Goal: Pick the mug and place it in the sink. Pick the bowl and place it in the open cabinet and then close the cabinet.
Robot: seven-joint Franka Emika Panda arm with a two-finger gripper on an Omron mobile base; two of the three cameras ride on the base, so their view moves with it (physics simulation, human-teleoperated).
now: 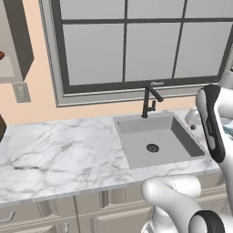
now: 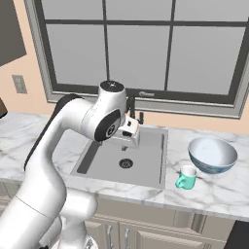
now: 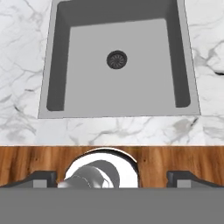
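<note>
the gripper (image 3: pixel 112 177) hangs wide open and empty above the sink (image 2: pixel 151 177), while the mug (image 2: pixel 186 177) stands upright on the counter off to its right, just beside the bowl (image 2: pixel 212 154).

Teal mug (image 2: pixel 186 178), blue-patterned bowl (image 2: pixel 212 154), grey sink (image 2: pixel 116 168).

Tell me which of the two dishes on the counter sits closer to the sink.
The mug: small, teal, standing just right of the sink, nearer than the wider bowl behind it.
</note>
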